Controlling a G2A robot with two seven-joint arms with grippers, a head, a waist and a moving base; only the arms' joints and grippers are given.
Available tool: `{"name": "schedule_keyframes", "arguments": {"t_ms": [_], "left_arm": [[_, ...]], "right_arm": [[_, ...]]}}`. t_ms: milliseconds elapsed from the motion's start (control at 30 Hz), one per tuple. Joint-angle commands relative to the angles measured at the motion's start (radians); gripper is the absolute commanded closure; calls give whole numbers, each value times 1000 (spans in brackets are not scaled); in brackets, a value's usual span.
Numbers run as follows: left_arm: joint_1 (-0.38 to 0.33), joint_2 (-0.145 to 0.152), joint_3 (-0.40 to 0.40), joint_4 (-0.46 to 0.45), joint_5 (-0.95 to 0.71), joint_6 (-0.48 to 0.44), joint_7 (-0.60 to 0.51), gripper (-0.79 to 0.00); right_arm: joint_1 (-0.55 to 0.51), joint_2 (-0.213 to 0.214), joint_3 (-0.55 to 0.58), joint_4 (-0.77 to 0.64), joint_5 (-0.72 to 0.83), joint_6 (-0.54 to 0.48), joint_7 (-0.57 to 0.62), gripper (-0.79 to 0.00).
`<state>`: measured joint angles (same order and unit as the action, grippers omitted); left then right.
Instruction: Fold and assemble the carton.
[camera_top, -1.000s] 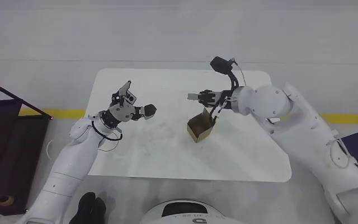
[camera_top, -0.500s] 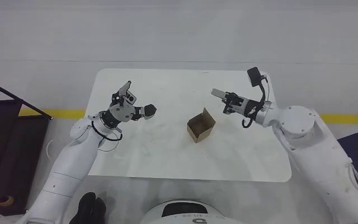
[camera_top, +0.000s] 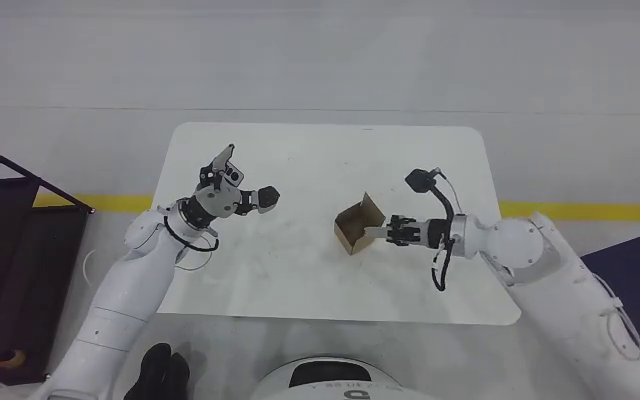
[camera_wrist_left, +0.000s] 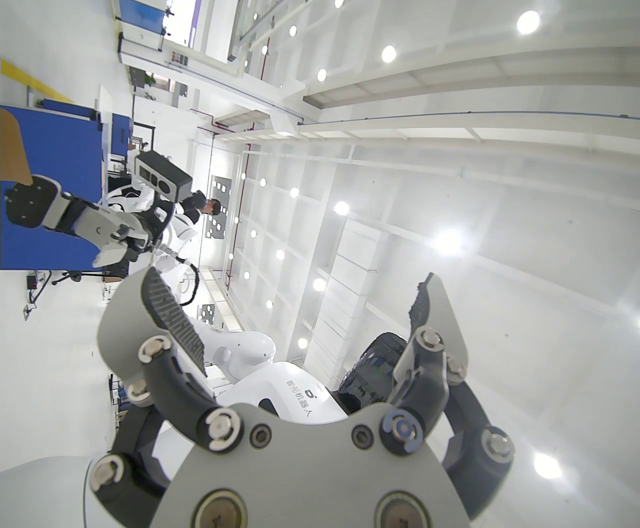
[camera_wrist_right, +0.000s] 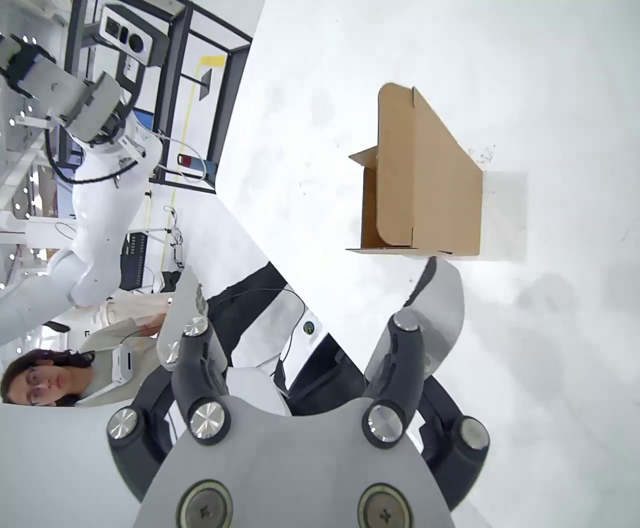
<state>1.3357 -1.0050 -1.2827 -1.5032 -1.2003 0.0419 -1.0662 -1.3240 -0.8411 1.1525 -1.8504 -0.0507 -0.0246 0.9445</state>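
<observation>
Right gripper (camera_top: 372, 232): we see its fingers spread, one fingertip (camera_wrist_right: 436, 267) touching the carton's side.
Carton (camera_top: 352, 232): part-folded, open, standing on the white table (camera_top: 290, 260).
Left gripper (camera_top: 246, 178): spread wide, empty, well apart from the carton.

right gripper (camera_top: 371, 232) swung outward, dropped low, now just beside carton (camera_top: 350, 232)

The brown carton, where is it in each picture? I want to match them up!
Top view: carton stands on the white table, near its middle, flap up.
Right wrist view: carton sits just past one fingertip of the open right end effector.
Left wrist view: probably the tan sliver at the picture's edge, beside the far-off right end effector.
Shared landmark: the right end effector, next to the carton every time.
</observation>
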Motion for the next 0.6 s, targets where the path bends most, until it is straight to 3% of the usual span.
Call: {"name": "schedule_keyframes", "arguments": {"t_ms": [0, 100, 200, 433, 567], "left_arm": [[0, 0, 0, 0, 0, 0, 0, -785], [0, 0, 0, 0, 0, 0, 0, -785], [0, 0, 0, 0, 0, 0, 0, -785], [0, 0, 0, 0, 0, 0, 0, -785], [0, 0, 0, 0, 0, 0, 0, -785]], "right_arm": [[8, -3, -19, 8, -56, 43, -20, -336], [34, -15, -88, 9, -195, 174, -66, -363], [71, -30, -140, 31, -221, 208, -72, -351], [159, -49, -166, 102, -265, 243, -78, -169], [247, -64, -177, 175, -272, 245, -57, -129]]}}
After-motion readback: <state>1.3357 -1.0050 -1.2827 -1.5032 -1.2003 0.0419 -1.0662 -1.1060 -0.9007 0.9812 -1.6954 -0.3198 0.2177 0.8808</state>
